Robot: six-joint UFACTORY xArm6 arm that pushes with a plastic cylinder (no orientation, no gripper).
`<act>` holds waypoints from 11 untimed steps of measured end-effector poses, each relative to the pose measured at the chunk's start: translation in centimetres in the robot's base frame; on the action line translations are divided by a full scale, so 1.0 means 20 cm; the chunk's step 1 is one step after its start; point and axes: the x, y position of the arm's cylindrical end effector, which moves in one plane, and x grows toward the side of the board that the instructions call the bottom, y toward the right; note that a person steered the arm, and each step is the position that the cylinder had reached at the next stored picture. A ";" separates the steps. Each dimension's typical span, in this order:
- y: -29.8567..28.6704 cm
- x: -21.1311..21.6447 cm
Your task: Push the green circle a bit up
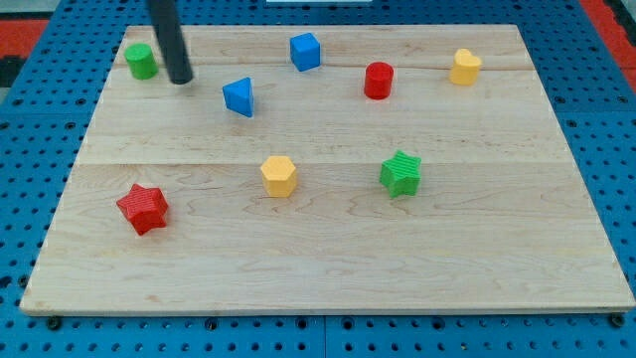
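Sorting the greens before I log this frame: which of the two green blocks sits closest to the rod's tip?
The green circle, at the view's top left, just left of my tip. The green star lies far off toward the view's lower right.

rod: cut off by the view's top edge, upper length out of view
green circle: fully shown, just left of my tip; touching or apart cannot be told
board: all four edges in view, corners rounded
blue pegboard: cut off at the view's left, right and bottom edges
red surface: only partly seen at the top corners, too little to tell what it is
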 end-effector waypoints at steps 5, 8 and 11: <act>-0.40 -0.14; -0.28 -0.11; -0.12 -0.14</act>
